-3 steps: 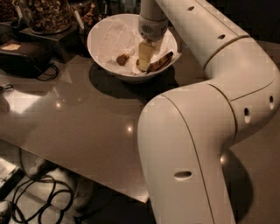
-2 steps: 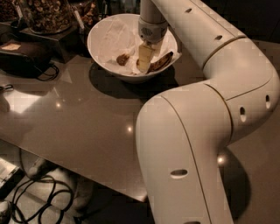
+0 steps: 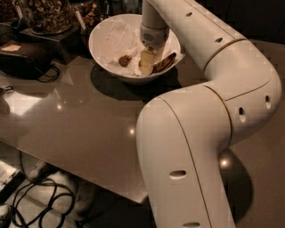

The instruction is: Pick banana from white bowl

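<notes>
The white bowl [image 3: 107, 35] stands at the back of the table, lined with crumpled white paper. The banana [image 3: 164, 63], brown-spotted and dark, lies at the bowl's right inner side. A small round brown lump [image 3: 124, 59] sits near the bowl's middle. My gripper [image 3: 146, 62] reaches down into the bowl from above, just left of the banana and touching or nearly touching it. The white arm fills the right half of the view.
A glossy grey table [image 3: 80, 116] carries the bowl. A dark case with a cable [image 3: 22, 58] lies at the left. A container of brown items [image 3: 42, 13] stands at the back left. Cables [image 3: 40, 200] lie on the floor below the table's front edge.
The gripper stays in the bowl beside the banana. The arm's near segments have shifted slightly. The banana has not moved.
</notes>
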